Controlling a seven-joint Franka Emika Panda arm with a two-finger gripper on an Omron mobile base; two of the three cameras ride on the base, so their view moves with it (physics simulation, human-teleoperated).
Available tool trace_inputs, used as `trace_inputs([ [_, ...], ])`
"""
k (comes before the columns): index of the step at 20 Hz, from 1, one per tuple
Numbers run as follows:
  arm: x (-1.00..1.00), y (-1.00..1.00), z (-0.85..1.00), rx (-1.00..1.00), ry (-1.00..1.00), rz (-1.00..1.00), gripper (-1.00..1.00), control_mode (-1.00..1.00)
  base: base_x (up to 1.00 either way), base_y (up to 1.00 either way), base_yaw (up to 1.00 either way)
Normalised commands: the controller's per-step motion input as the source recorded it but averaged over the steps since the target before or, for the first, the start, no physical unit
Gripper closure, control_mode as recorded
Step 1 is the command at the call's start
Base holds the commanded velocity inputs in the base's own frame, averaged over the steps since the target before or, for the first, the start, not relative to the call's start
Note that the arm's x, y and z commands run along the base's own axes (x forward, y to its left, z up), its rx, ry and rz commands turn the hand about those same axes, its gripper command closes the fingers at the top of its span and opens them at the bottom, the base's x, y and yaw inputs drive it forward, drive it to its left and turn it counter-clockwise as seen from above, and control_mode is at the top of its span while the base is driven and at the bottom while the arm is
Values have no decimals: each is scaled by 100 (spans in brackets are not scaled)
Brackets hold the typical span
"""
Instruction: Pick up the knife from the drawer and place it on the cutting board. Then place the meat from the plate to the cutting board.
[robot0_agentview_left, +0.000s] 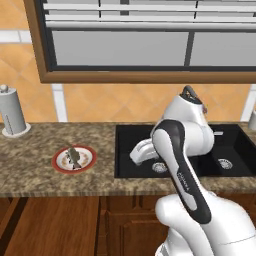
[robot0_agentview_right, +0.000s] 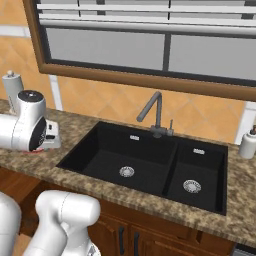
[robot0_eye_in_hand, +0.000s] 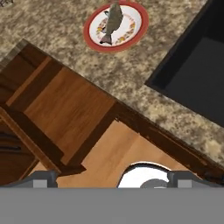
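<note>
We find no readable writing anywhere; the granite counter (robot0_agentview_left: 30, 150) runs beneath an orange tiled wall (robot0_agentview_left: 115, 102) and a wood-framed window (robot0_agentview_left: 145, 40); a black sink (robot0_agentview_right: 150, 165) with two basins and one grey tap (robot0_agentview_right: 152, 115) sits in it. One red-rimmed plate (robot0_agentview_left: 74, 159) carries one piece of meat (robot0_agentview_left: 75, 156), left of the sink. In the hand view we see the gripper (robot0_eye_in_hand: 111, 177) spread wide with nothing between its tips, above the open wooden drawer (robot0_eye_in_hand: 61, 118); we cannot make out a knife there. One paper-towel roll (robot0_agentview_left: 12, 112) stands at the far left.
</note>
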Motion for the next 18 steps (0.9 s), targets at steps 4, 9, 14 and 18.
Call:
trace_inputs([
  [4, 63, 100, 9, 0, 1, 20, -100, -100, 0, 0, 0],
  [9, 84, 100, -7, -14, 2, 11, -100, -100, 0, 0, 0],
  [14, 74, 96, -27, -25, 9, 14, -100, -100, 0, 0, 0],
  [18, 51, 32, -39, -2, 6, 12, -100, -100, 0, 0, 0],
])
